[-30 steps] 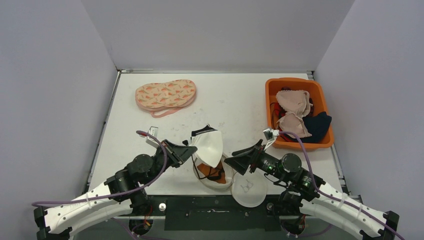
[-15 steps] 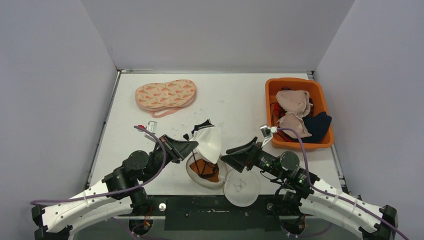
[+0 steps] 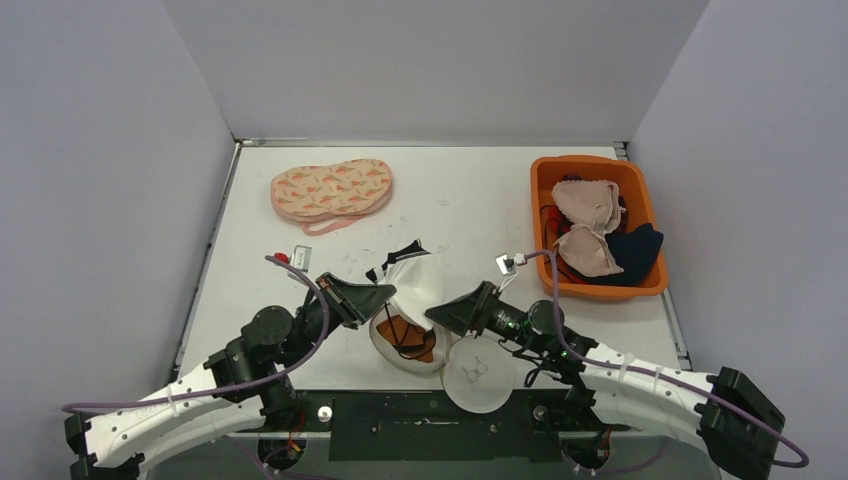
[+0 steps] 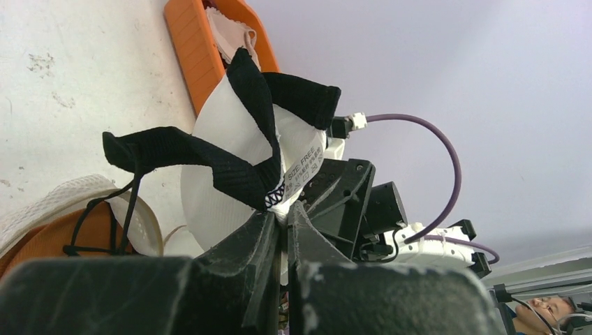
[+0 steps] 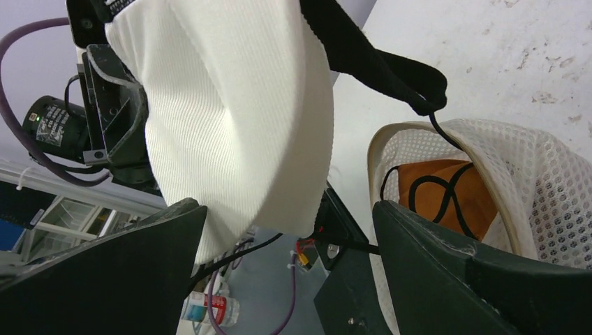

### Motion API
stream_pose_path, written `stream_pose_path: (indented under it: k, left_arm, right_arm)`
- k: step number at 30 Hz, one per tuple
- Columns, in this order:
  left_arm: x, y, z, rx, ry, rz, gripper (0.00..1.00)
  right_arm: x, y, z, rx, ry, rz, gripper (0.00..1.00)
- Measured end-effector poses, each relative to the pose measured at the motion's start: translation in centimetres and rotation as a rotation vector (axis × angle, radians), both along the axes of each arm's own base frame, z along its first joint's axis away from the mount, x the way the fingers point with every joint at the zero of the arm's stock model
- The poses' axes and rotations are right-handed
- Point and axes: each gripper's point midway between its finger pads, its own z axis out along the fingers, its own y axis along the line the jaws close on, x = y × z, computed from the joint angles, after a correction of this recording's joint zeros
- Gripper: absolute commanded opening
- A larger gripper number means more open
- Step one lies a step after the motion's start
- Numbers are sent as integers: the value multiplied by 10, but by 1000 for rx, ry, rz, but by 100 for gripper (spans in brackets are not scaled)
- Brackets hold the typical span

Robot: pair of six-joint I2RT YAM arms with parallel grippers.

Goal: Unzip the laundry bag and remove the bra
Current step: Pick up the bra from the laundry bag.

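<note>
- The left gripper [image 4: 283,218] is clenched on the edge of the white ribbed bra cup with black straps [image 4: 230,150], right by its sewn size label.
- The bra [image 3: 415,285] hangs in the air between the two arms, just above the round white mesh laundry bag [image 3: 383,345].
- The bag lies open near the front edge of the white table [image 3: 460,200], with an orange-brown garment [image 5: 447,195] inside it.
- A thin black strap [image 5: 394,185] trails down into the bag.
- The right gripper [image 3: 450,312] is released, its jaws standing wide on either side of the cup's lower edge.
- The orange plastic bin [image 3: 645,287] of garments sits far right.
</note>
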Motion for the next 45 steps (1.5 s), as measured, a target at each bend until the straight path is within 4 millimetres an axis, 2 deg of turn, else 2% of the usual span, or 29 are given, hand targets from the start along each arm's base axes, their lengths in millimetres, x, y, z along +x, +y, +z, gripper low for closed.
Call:
stream_pose_path:
  k: [3, 9, 15, 17, 21, 24, 26, 29, 31, 40, 45]
  left_arm:
    - [-1, 0, -7, -7, 4, -4, 0]
    - [-3, -2, -25, 2, 22, -18, 0]
    - [-4, -5, -29, -21, 24, -29, 0]
    - [-4, -5, -30, -27, 25, -31, 0]
    - [-4, -6, -34, -29, 29, -32, 0]
    - [-4, -5, -38, -29, 30, -31, 0]
    - [-5, -4, -38, -33, 29, -31, 0]
    - [-5, -2, -38, -44, 27, -27, 0]
    - [-6, 0, -37, -53, 28, -26, 0]
    - [-9, 3, -32, -92, 16, -34, 0]
    - [-11, -1, -31, -105, 9, -56, 0]
  right_arm:
    - [3, 4, -7, 20, 26, 11, 94]
    - [6, 11, 3, 106, 14, 45, 94]
    - [5, 19, 3, 146, 17, 86, 97]
    - [5, 22, -1, 146, 29, 99, 89]
    - [3, 26, -6, 152, 45, 128, 65]
    - [1, 28, -6, 161, 49, 142, 58]
    - [0, 28, -5, 168, 49, 150, 63]
    - [0, 27, -1, 180, 43, 155, 89]
    - [0, 27, -1, 180, 43, 156, 96]
    - [-1, 24, -1, 173, 25, 158, 100]
    - [-3, 24, 1, 179, 15, 173, 93]
